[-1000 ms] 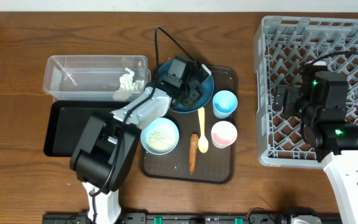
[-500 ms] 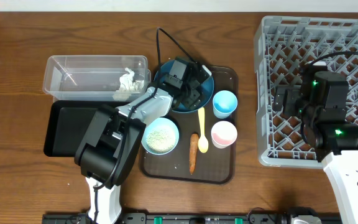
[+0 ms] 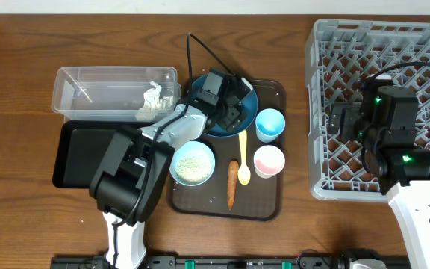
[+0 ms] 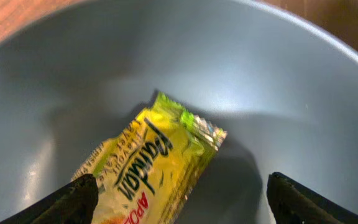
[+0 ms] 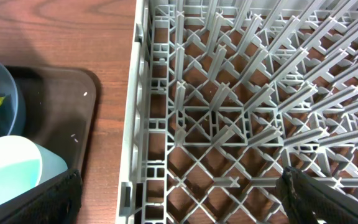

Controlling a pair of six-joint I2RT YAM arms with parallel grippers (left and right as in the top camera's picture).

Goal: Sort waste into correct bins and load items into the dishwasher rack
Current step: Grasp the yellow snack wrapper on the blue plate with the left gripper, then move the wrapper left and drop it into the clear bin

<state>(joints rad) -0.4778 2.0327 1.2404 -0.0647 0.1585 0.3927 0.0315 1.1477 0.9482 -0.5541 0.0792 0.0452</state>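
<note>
I count two cups (image 3: 270,124) (image 3: 269,161), two bins (image 3: 118,69) (image 3: 77,157), and one each: plate (image 3: 251,109), bowl (image 3: 172,166), spoon (image 3: 242,153), carrot (image 3: 232,183), wrapper (image 4: 154,162), tissue (image 3: 153,99), rack (image 3: 394,45).

Green-yellow snack wrapper (image 4: 148,165) lying flat in dark blue plate (image 4: 266,74), crumpled white tissue (image 3: 152,97) in clear tub (image 3: 103,71)

Left arm (image 3: 129,179): black joints, silver-white links, black cable (image 3: 200,46) at the wrist. Right arm (image 3: 394,123): black housing, green lights (image 3: 380,99), probably LEDs. Left gripper (image 4: 188,202) fingers (image 4: 73,196) black.
</note>
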